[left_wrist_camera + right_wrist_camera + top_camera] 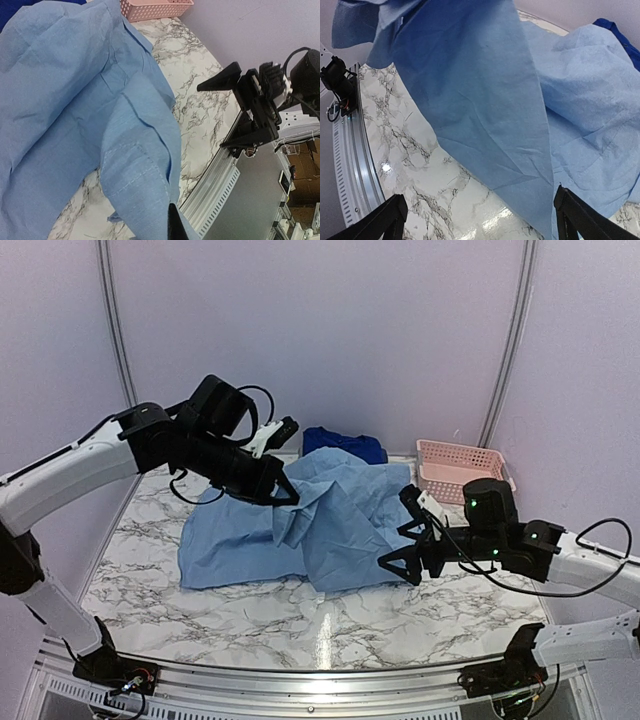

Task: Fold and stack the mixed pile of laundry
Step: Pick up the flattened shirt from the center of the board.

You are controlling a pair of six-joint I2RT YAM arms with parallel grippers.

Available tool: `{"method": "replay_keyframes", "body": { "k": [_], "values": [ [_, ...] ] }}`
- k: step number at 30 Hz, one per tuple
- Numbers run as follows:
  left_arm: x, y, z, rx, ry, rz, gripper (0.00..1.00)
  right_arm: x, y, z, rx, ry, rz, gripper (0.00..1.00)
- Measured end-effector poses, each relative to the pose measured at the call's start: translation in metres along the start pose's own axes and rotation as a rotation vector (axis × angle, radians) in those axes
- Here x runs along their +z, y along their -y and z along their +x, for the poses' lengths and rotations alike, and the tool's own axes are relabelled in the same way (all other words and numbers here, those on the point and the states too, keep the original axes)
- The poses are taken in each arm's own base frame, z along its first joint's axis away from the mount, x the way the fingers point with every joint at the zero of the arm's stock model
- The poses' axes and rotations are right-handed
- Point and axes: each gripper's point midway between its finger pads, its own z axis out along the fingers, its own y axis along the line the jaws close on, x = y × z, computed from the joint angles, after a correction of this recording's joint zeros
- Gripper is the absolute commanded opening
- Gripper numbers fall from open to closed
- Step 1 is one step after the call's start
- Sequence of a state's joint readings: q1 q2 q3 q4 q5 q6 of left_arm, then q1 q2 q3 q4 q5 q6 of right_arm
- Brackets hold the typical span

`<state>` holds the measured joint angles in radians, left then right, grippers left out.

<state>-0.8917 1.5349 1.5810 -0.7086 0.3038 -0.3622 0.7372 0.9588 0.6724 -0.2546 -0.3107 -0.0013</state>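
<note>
Spreading over the marble table (250, 615), the light-blue shirt (340, 520) is the biggest thing of the laundry pile. It lies directly under and ahead of the left gripper (283, 492), which is clamped together on a raised fold near the garment's middle. The cloth peaks at that pinch and falls away in slopes on both sides, which I judge is the reason for the hold: lifting one layer so it can be drawn out flat or carried over for a fold.

Beyond that gripper, a royal-blue garment (345, 443) sits folded at the far edge. The shirt covers its near part, so its full shape and any lettering cannot be made out. The pink basket (462, 462) stands beyond the right gripper (410, 537), apart from the clothes.

The right gripper hovers well above the table just beside the shirt's near right edge, its fingers (390, 220) spread wide with nothing between them. The hem hangs just ahead of them, so it looks placed to take that edge.

In the left wrist view only a dark sliver of one finger (173, 225) shows under the drape, and the pinch itself is buried in fabric. No collar or sleeve can be told apart among the folds.
</note>
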Motion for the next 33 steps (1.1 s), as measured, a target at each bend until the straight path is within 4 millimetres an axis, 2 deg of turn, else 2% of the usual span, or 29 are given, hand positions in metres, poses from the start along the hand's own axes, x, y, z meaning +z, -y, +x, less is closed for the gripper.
{"method": "replay_keyframes", "body": {
  "k": [3, 6, 11, 14, 15, 18, 20, 21, 23, 24, 25, 26, 27, 28, 29, 31, 33],
  "values": [
    [0.012, 0.002, -0.014, 0.0, -0.012, 0.04, 0.0, 0.011, 0.003, -0.005, -0.043, 0.02, 0.018, 0.99],
    [0.016, 0.008, -0.014, 0.02, -0.03, 0.078, 0.0, 0.026, 0.017, -0.004, -0.079, 0.004, 0.072, 0.99],
    [0.01, 0.02, -0.011, 0.072, -0.042, 0.139, 0.0, 0.037, 0.035, -0.016, -0.134, 0.008, 0.129, 0.99],
    [0.001, 0.028, -0.011, 0.113, -0.031, 0.171, 0.0, 0.039, 0.051, -0.024, -0.136, 0.03, 0.145, 0.98],
    [-0.004, 0.031, -0.012, 0.128, -0.023, 0.18, 0.0, 0.041, 0.057, -0.024, -0.133, 0.031, 0.146, 0.95],
    [-0.018, 0.04, -0.014, 0.165, 0.003, 0.206, 0.0, 0.051, 0.063, -0.026, -0.138, 0.022, 0.112, 0.8],
    [-0.025, 0.048, -0.015, 0.192, 0.014, 0.227, 0.0, 0.06, 0.059, -0.031, -0.144, 0.019, 0.069, 0.62],
    [-0.027, 0.051, -0.016, 0.202, 0.019, 0.232, 0.0, 0.064, 0.056, -0.036, -0.149, 0.023, 0.041, 0.47],
    [-0.028, 0.057, -0.015, 0.232, 0.022, 0.233, 0.0, 0.067, 0.051, -0.045, -0.156, 0.034, 0.003, 0.11],
    [-0.027, 0.061, -0.012, 0.251, 0.015, 0.226, 0.03, 0.067, 0.047, -0.049, -0.158, 0.04, -0.015, 0.0],
    [-0.026, 0.066, -0.009, 0.275, 0.01, 0.219, 0.16, 0.065, 0.045, -0.054, -0.161, 0.047, -0.029, 0.0],
    [-0.025, 0.071, -0.006, 0.299, 0.006, 0.208, 0.34, 0.063, 0.042, -0.058, -0.162, 0.051, -0.037, 0.0],
    [-0.024, 0.072, -0.003, 0.321, 0.003, 0.189, 0.61, 0.06, 0.04, -0.061, -0.156, 0.052, -0.043, 0.0],
    [-0.023, 0.073, 0.0, 0.342, 0.003, 0.171, 0.82, 0.055, 0.038, -0.064, -0.157, 0.057, -0.044, 0.0],
    [-0.022, 0.071, 0.002, 0.346, 0.006, 0.138, 0.93, 0.048, 0.036, -0.064, -0.153, 0.058, -0.042, 0.0],
    [-0.023, 0.049, 0.009, 0.309, 0.021, 0.033, 0.95, 0.027, 0.028, -0.068, -0.143, 0.085, -0.032, 0.0],
    [-0.032, 0.01, 0.016, 0.205, 0.046, -0.071, 0.93, 0.0, 0.018, -0.071, -0.134, 0.136, -0.024, 0.0]
  ]
}}
